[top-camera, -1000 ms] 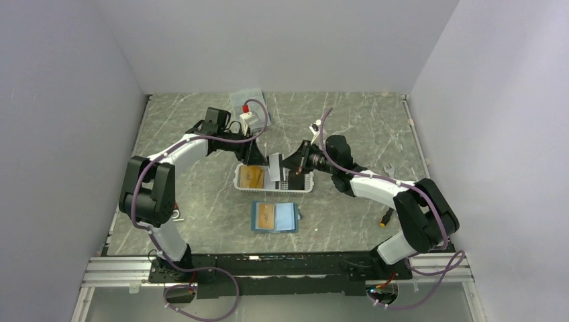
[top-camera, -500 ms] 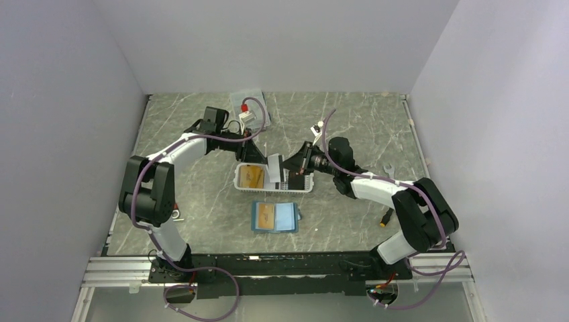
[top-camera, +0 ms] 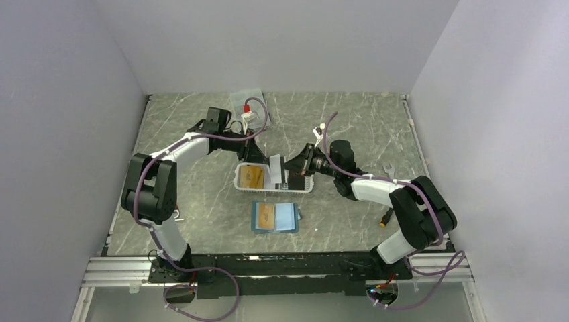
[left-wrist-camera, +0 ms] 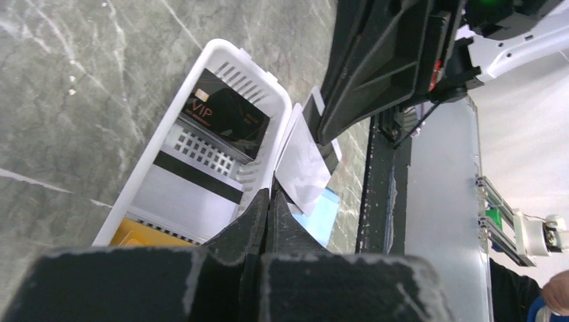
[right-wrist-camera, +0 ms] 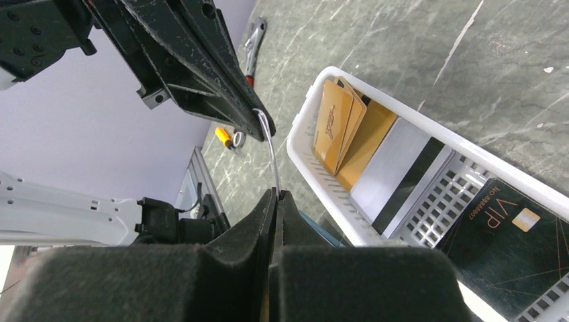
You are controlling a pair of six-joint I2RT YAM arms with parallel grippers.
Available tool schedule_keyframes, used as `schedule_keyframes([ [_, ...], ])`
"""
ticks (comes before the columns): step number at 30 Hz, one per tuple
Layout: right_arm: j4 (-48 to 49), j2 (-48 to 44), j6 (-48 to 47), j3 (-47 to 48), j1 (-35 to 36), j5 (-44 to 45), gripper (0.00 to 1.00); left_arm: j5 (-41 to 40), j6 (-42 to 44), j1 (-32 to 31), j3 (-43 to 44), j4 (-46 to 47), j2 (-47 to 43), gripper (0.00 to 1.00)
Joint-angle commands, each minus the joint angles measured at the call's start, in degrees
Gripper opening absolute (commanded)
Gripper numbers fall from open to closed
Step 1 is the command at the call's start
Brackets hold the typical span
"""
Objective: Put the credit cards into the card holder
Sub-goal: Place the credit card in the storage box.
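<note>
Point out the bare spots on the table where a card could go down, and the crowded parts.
Bare table lies back right, beyond the right arm; also in front, between the card holder and each arm. Crowded: over the basket, where left gripper and right gripper both pinch a pale card.

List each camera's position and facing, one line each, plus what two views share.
Top external: above and behind, looking down at the table; both arms show.
Left wrist: along the shut left claw into the white basket.
Right wrist: along the shut right claw into the same basket.
Shared by wrist views: black card, and the pale card both claws pinch.
</note>
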Motion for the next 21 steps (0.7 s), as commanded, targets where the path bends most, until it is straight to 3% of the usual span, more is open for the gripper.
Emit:
schedule_keyframes([
  [1,1.23,-1.26,-0.63,-1.46,-0.64,-0.11,0.00,-6.24,-3.34,1.05,0.67,4.62,-0.03,0.00],
  [9,2.18,-2.57,-0.20,-3.04,-0.62,-1.15,0.00,-7.43,-4.15,1.06,1.59,3.77,2.69,0.00],
  [21,-0.77,-6.49,-1.08,-4.47,-1.66,0.75,0.00,-16.52,0.67,-1.53,1.15,-0.90,4.39,0.00],
])
